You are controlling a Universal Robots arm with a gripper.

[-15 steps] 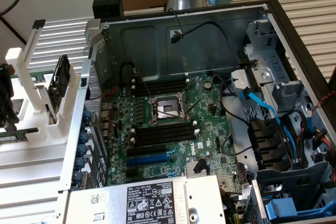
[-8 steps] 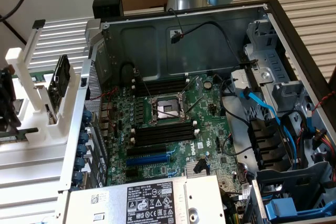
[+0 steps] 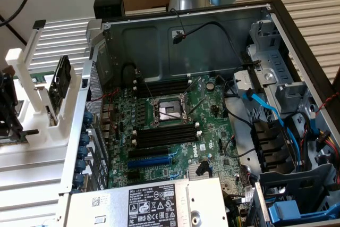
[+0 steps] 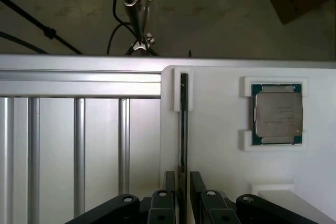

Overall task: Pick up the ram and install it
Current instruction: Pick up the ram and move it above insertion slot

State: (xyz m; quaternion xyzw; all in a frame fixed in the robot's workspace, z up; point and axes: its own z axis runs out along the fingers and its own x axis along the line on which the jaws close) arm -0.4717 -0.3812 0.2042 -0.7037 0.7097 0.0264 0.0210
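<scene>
While the ram (image 4: 184, 124) stands edge-on in its white holder (image 4: 220, 150), gripper (image 4: 182, 176) straddles it, jaws slightly apart, not clamped; processor chip (image 4: 277, 114) nearby

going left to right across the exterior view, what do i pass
gripper → white rack → upright dark board → cpu socket → blue cable → red and yellow wires

The ram (image 4: 184, 124) stands in the holder (image 4: 220, 145) beside the processor (image 4: 277, 114)
</scene>
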